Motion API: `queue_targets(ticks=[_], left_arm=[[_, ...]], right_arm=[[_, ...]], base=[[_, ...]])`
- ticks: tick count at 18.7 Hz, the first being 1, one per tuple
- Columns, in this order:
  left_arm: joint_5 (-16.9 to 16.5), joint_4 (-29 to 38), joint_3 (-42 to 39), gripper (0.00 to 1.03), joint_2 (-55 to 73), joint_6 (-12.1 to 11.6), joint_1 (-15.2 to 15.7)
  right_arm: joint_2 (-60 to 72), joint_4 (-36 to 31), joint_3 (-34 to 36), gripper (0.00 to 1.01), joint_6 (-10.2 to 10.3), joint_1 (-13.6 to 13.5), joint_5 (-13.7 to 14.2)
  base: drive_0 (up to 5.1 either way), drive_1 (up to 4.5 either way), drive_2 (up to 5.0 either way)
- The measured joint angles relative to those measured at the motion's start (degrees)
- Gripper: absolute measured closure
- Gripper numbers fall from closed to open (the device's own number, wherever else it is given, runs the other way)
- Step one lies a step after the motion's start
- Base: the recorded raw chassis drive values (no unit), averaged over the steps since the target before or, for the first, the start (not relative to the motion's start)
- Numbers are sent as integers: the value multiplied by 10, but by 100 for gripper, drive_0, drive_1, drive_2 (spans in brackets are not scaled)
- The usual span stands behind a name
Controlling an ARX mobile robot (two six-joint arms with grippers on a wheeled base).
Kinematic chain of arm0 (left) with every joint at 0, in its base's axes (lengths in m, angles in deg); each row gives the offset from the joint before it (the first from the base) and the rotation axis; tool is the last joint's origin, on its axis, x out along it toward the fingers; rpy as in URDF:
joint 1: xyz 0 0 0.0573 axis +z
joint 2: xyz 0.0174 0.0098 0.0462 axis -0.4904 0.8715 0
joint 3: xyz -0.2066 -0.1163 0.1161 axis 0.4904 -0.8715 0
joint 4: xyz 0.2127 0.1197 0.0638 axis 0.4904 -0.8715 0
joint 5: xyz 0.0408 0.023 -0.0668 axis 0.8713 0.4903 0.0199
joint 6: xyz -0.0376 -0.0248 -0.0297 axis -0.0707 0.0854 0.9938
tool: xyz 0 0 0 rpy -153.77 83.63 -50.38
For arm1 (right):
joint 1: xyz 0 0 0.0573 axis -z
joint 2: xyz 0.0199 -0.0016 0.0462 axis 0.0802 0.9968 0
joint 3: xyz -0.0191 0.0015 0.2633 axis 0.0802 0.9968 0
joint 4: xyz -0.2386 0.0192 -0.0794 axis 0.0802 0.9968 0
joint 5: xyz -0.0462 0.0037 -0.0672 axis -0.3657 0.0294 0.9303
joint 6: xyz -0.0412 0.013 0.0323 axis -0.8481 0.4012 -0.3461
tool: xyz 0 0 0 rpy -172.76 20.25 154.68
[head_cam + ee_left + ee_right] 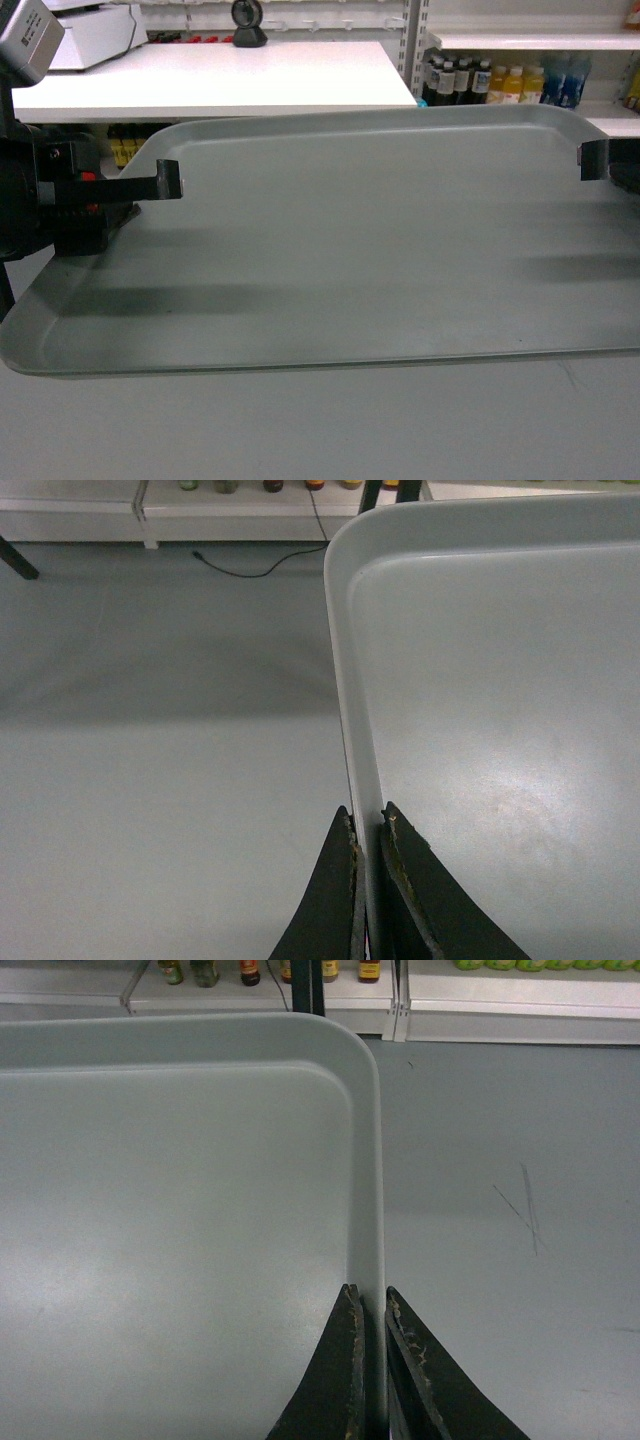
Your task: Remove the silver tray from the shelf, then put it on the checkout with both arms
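One silver tray (340, 250) hangs above grey floor, its side rims clamped by two grippers, left gripper (368, 880) and right gripper (368, 1360).

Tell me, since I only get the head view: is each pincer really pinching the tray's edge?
Observer: Yes. The left wrist view shows the left pincer shut on the tray rim.
Operator: And the other side?
Observer: Same: the right pincer is shut on the right rim.
Operator: What's under the tray?
Observer: Bare grey floor, with a black cable lying near the shelves.
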Motion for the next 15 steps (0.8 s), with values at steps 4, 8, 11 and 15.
queue_targets(ticks=[4, 8, 11, 15], left_arm=[[0, 0, 0, 99, 0, 0, 0], [0, 0, 0, 99, 0, 0, 0], [0, 1, 0, 99, 0, 0, 0], [0, 0, 0, 99, 0, 0, 1]], right_arm=[[0, 0, 0, 98, 0, 0, 0], [0, 0, 0, 98, 0, 0, 0], [0, 0, 0, 98, 0, 0, 0], [0, 1, 0, 98, 0, -3, 1]], base=[[-491, 245, 245], [-496, 241, 241], [-329, 160, 160], [0, 0, 0]])
